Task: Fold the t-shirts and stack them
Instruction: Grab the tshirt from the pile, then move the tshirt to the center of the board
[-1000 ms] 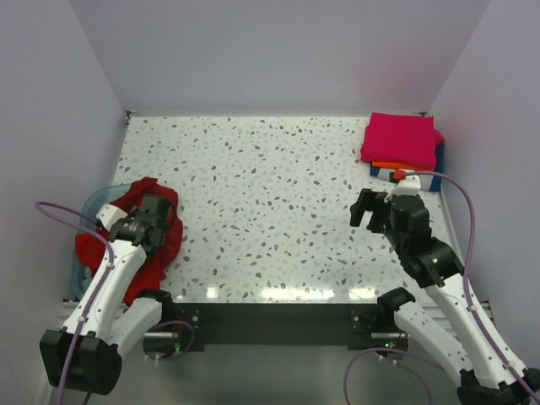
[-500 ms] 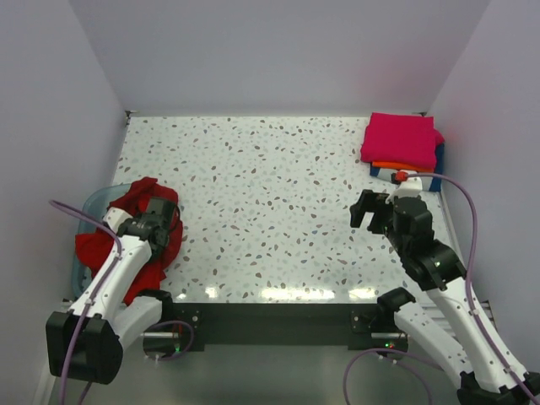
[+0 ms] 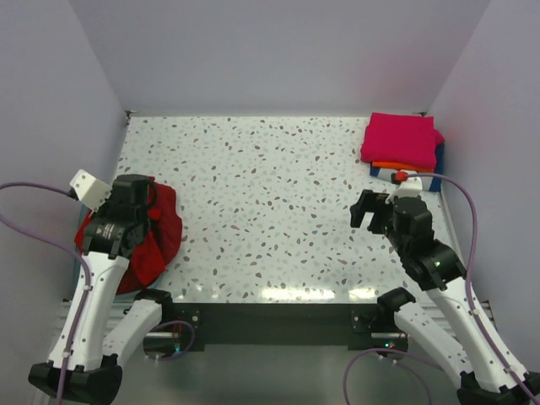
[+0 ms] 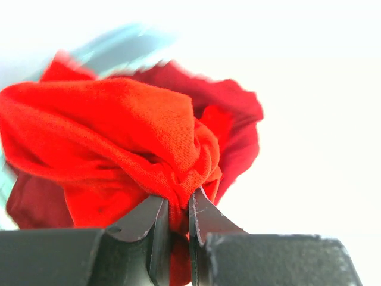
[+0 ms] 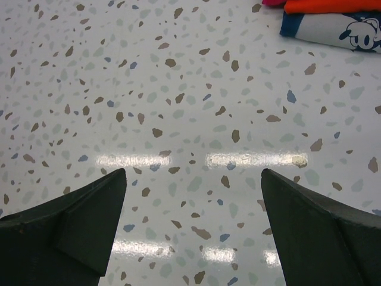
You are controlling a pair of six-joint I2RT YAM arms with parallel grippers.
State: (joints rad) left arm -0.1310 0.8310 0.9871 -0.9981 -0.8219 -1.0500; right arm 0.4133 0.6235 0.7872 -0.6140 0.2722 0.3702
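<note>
left gripper [image 4: 177, 221]: fingers clamped on a crumpled bright red cloth t-shirt [image 4: 119, 131], bunched at the near-left edge of the white speckled table [image 3: 278, 194] | right gripper [image 5: 193, 176]: fingers wide apart above the table's right side | folded stack, table's far-right corner: magenta pink shirt [image 3: 399, 140] on top, orange shirt [image 5: 333, 5], white blue-print shirt [image 5: 330, 27] | blurred teal streak [image 4: 119, 39] behind the red one, possibly a tub rim

Clamped in the left gripper [image 4: 176, 226]: a bunched fold of the red t-shirt [image 4: 113, 131], dark fingers [image 4: 149, 229] nearly meeting on the cloth. Above the gripper, bright crumpled folds gathered into a ball; darker red folds behind, up and to the right. Far up and left of the gripper, a blurred teal tub rim [image 4: 122, 40] behind the cloth. Beyond, only washed-out white.
</note>
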